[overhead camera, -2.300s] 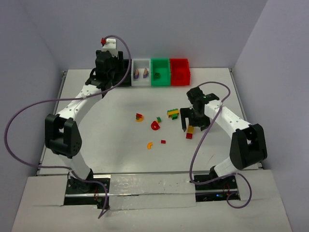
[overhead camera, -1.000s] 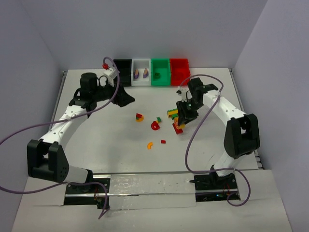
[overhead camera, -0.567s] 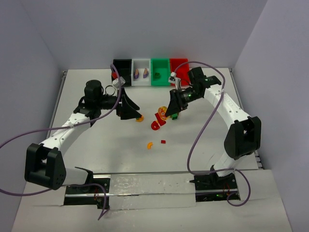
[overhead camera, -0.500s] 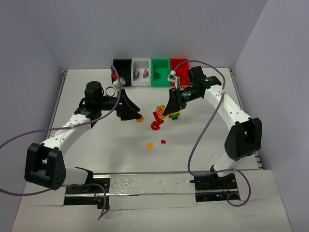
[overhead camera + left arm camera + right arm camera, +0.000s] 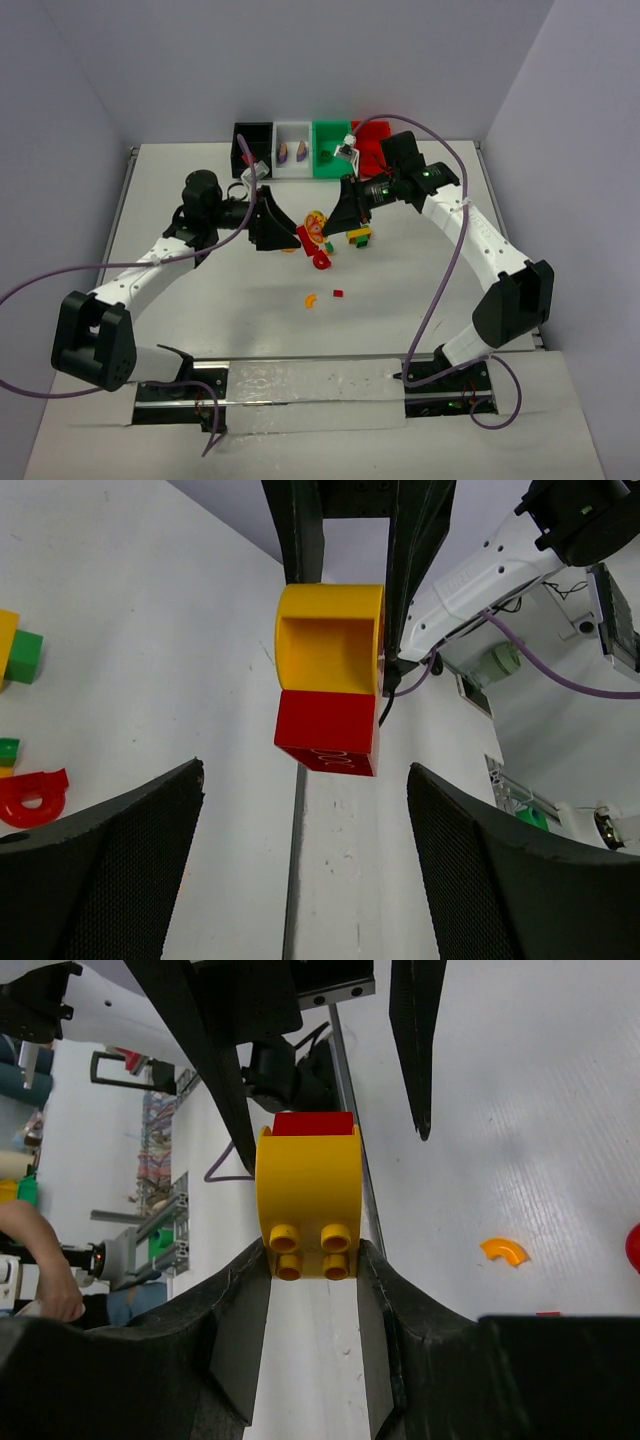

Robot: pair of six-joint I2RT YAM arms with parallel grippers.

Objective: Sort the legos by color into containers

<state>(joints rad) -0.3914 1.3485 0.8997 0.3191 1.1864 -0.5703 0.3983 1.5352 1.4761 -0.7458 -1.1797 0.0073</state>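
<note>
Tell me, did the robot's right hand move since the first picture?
Yes. The right gripper swung left and farther back: it was right of the green bin, now it is in front of it, gripping a yellow-and-red block.

You had a flat white table top before you, closed in by plain pale lavender walls on the left, far and right sides. A crinkled silvery strip ran along its near edge. Beyond the table, the right wrist view caught a bare forearm beside a grey metal frame.
</note>
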